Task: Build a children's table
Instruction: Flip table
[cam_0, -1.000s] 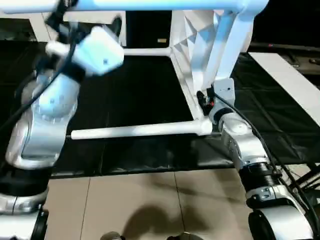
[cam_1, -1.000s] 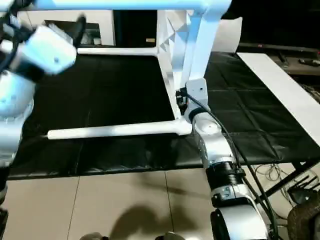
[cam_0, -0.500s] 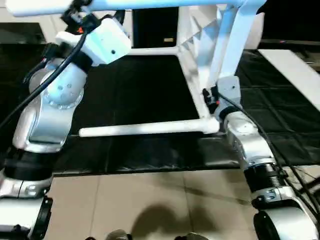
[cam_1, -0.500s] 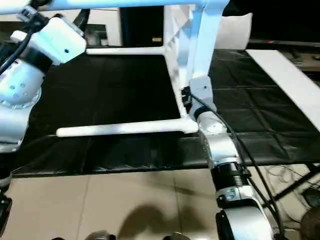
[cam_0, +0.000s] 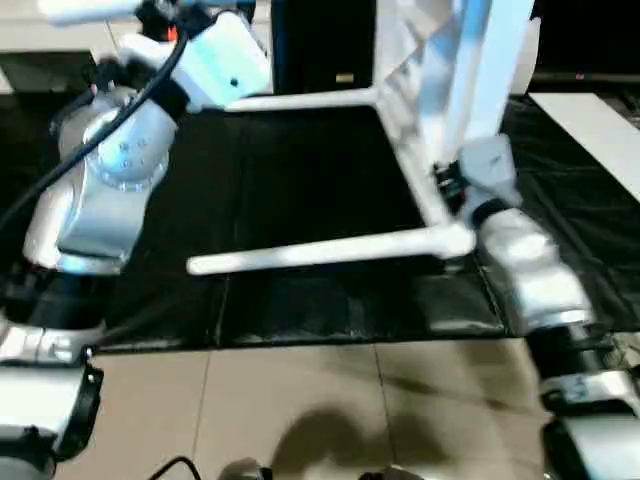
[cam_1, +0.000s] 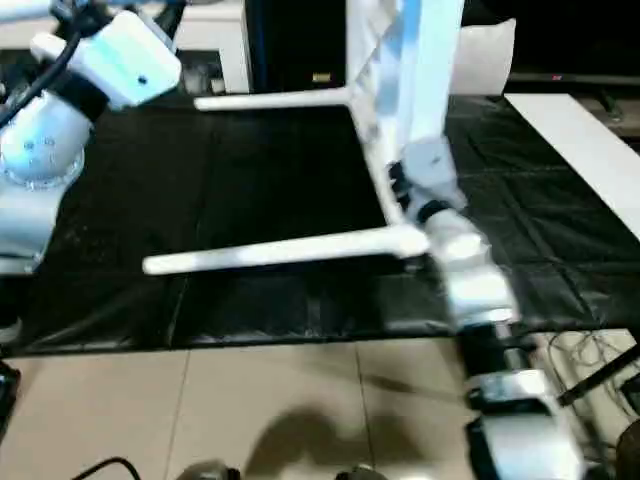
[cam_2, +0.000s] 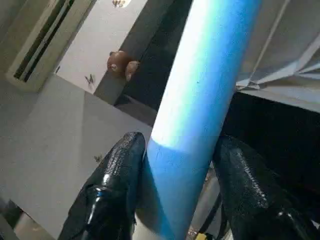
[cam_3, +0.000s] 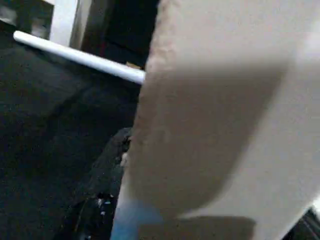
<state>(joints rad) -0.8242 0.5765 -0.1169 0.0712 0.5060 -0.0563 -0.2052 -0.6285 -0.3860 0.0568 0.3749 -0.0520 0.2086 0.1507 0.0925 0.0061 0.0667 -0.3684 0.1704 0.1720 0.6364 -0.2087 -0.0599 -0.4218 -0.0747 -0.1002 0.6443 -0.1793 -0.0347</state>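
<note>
In the left wrist view two glossy, ribbed black fingers (cam_2: 117, 180) sit tight against either side of a smooth round white leg (cam_2: 200, 100), so the left gripper (cam_2: 175, 175) is clamped on that tube. In the right wrist view one textured black finger (cam_3: 107, 175) lies against a flat matte white panel, the table top (cam_3: 225, 110); the right gripper (cam_0: 452, 185) seems closed on the top's edge, though its second finger is hidden. In the head views the top (cam_0: 455, 70) stands on edge in the upper right of the frame, its ribbed underside facing left. Two tapered tubular legs jut leftward from its corners: the lower leg (cam_0: 320, 250) at mid-frame and the far leg (cam_0: 300, 100) near the upper middle. The held leg runs along the top edge at upper left (cam_0: 85, 10). Beneath lies a wrinkled black mat (cam_0: 300, 180), with beige floor tiles (cam_0: 300, 410) along the bottom.
</note>
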